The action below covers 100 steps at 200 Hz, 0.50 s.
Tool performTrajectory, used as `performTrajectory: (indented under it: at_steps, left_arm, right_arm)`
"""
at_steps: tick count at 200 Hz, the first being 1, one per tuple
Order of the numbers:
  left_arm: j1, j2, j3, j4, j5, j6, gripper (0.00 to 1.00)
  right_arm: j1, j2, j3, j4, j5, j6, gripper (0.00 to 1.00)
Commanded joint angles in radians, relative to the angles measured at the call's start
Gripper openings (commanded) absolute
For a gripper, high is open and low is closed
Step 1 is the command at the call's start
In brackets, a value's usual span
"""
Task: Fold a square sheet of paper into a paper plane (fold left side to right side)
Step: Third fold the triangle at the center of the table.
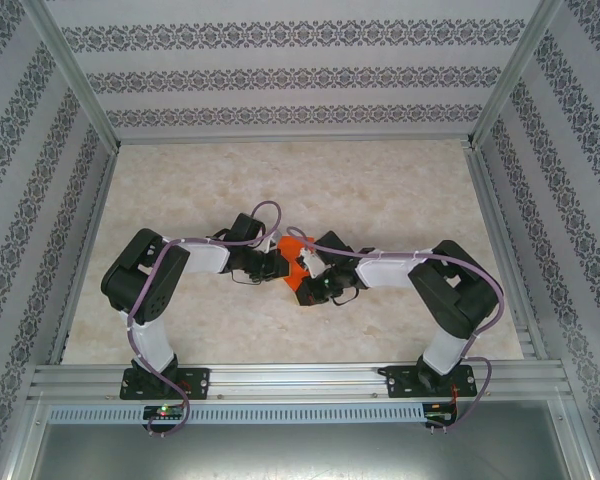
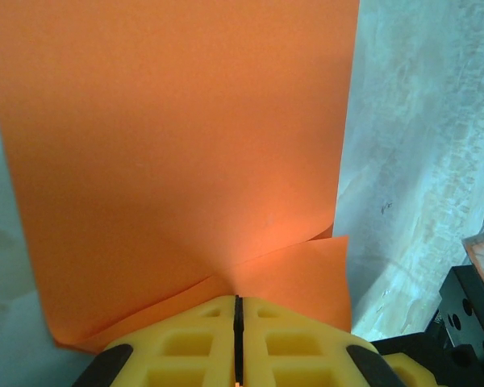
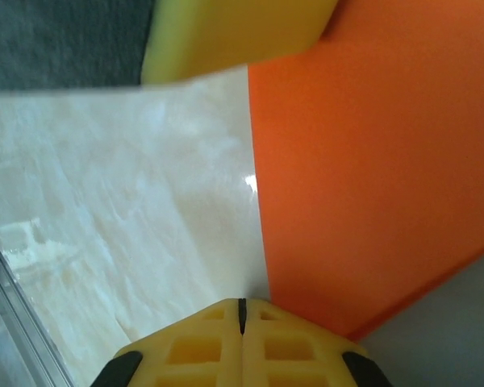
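Left claw [image 2: 236, 298] pinches the square sheet of paper [image 2: 177, 145]; right claw [image 3: 242, 302], closed, sits at its edge. Likely floppy; grip corners.

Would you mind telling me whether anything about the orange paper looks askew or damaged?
Near the left fingers the square sheet of paper is buckled: a lower flap juts past the upper layer, edges misaligned.

Left arm [image 1: 195, 259], right arm [image 1: 392, 268] bent inward, wrists close but apart; both jaws shut.
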Motion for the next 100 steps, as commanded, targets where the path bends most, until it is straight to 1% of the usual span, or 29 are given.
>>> performTrajectory:
  at_steps: [1,17,37,56,100]
  left_arm:
    - [-0.017,0.053,-0.001,-0.054,-0.072,0.031,0.11]
    - [-0.017,0.052,0.001,-0.052,-0.071,0.030,0.11]
    - [-0.017,0.051,0.004,-0.052,-0.070,0.029,0.11]
    - [-0.019,0.050,0.004,-0.051,-0.069,0.027,0.11]
    - [-0.018,0.047,-0.001,-0.051,-0.069,0.027,0.11]
  right_arm:
    - [-0.010,-0.061,-0.031,-0.055,-0.006,0.003,0.00]
    - [-0.010,-0.096,-0.022,-0.052,-0.014,0.010,0.00]
    - [-0.009,-0.101,0.004,-0.046,-0.028,0.023,0.00]
    - [-0.009,-0.081,0.026,-0.040,-0.020,0.029,0.00]
    - [-0.016,-0.021,0.043,-0.041,0.045,0.041,0.00]
